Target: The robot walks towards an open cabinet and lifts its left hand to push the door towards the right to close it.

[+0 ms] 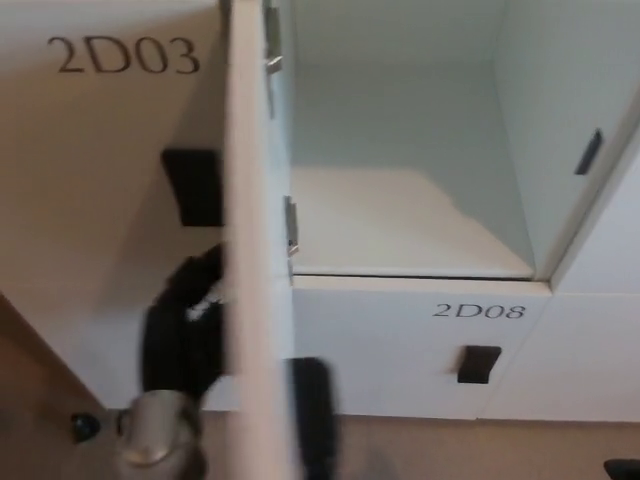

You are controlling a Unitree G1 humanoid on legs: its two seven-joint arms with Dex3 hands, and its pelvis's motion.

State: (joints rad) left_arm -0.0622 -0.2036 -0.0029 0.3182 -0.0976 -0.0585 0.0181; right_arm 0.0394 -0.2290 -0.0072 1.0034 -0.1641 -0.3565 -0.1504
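Note:
The open white cabinet door stands edge-on down the middle of the head view, with a black handle low on its right face. To its right is the cabinet's bare pale inside. My left hand is black and blurred, raised just left of the door and against its left face, open and holding nothing; the door edge hides part of it. Its metal wrist shows below. A black sliver of my right hand sits at the bottom right corner.
Closed door 2D03 with a black handle lies behind my left hand. Door 2D08 with its handle is below the open compartment. Two metal hinges sit on the door's inner side. Brown floor runs below.

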